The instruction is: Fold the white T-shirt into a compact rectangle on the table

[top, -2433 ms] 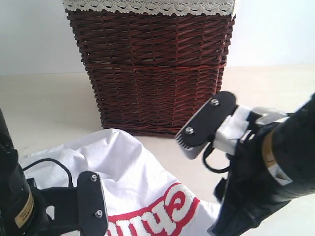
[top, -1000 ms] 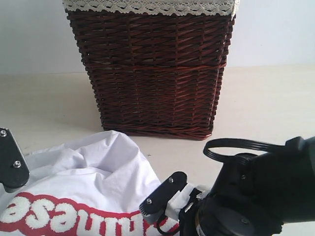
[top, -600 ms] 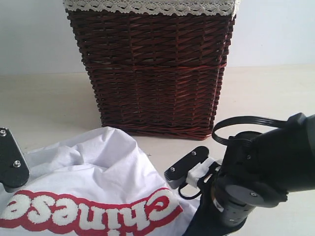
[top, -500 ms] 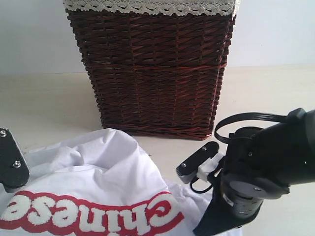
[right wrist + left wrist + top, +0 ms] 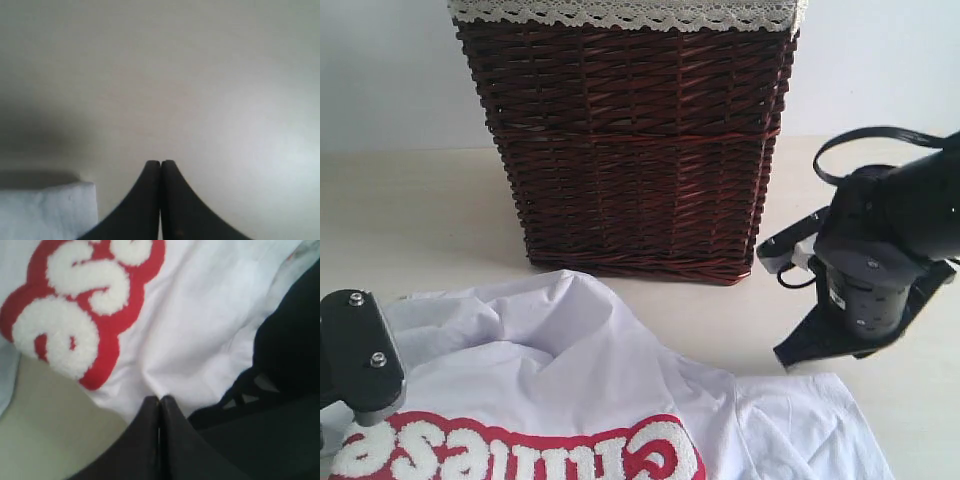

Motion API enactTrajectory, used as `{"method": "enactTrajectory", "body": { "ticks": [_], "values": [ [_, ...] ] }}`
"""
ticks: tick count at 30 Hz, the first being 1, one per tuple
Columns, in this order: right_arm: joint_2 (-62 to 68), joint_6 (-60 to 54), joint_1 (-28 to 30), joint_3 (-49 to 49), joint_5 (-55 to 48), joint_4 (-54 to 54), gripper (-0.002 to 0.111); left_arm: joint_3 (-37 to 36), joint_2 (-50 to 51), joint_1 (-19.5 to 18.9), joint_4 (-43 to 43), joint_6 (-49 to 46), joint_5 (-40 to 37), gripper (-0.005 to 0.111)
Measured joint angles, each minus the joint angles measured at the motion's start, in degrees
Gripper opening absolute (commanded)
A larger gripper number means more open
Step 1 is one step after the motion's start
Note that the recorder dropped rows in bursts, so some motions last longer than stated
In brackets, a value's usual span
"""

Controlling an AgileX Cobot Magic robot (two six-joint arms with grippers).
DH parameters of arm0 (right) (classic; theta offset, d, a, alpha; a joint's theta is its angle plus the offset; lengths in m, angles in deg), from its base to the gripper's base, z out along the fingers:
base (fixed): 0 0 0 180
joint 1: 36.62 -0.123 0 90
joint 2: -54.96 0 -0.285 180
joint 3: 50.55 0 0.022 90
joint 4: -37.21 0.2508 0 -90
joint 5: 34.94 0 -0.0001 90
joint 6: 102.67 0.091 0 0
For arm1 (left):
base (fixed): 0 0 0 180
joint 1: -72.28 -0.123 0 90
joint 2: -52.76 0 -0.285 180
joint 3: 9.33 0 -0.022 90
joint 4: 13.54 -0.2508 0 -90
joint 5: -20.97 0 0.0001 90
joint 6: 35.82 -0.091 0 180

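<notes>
The white T-shirt (image 5: 580,370) lies spread on the table (image 5: 410,220) in front of the basket, its red band with fluffy white letters (image 5: 520,450) at the near edge. In the left wrist view my left gripper (image 5: 160,399) is shut, its tips against the T-shirt (image 5: 200,330) near the hem, where a small crease runs to them. The cloth is pinched between the jaws. My right gripper (image 5: 160,162) is shut and empty above bare table (image 5: 200,75), with a shirt corner (image 5: 45,210) beside it. The right arm (image 5: 880,250) hangs right of the basket.
A tall dark brown wicker basket (image 5: 630,140) with a cream lace liner (image 5: 620,12) stands at the back centre, close to the right arm. The pale table runs on both sides of it, up to a white wall (image 5: 380,70).
My right arm has moved off the shirt's right side and swung down and right, beside the basket. The shirt now reaches further right, with a sleeve flat. The left gripper shifted slightly.
</notes>
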Motion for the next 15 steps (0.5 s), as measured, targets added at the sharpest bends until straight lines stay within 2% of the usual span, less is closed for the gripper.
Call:
{"method": "enactTrajectory", "body": {
  "ticks": [2,6,12,13,15],
  "values": [
    [-0.8,-3.7,0.0,2.0,-0.5,2.8,0.000,0.0,-0.2,0.0,1.3,-0.8,3.1,0.003],
    [-6.8,-16.1,-1.1,2.7,0.7,16.8,0.000,0.5,-1.2,0.0,1.6,-1.3,7.3,0.017],
    [-17.6,-32.7,-7.4,-0.2,1.8,37.4,0.000,3.3,-6.4,0.0,1.7,-1.2,10.3,0.055],
    [-18.7,-34.1,-8.9,-0.9,1.2,39.6,0.000,3.4,-6.9,0.0,1.7,-1.1,10.4,0.058],
    [-19.8,-36.3,-12.3,-2.7,-0.4,43.0,0.000,3.4,-7.7,0.0,1.5,-0.4,10.8,0.058]
  ]
}}
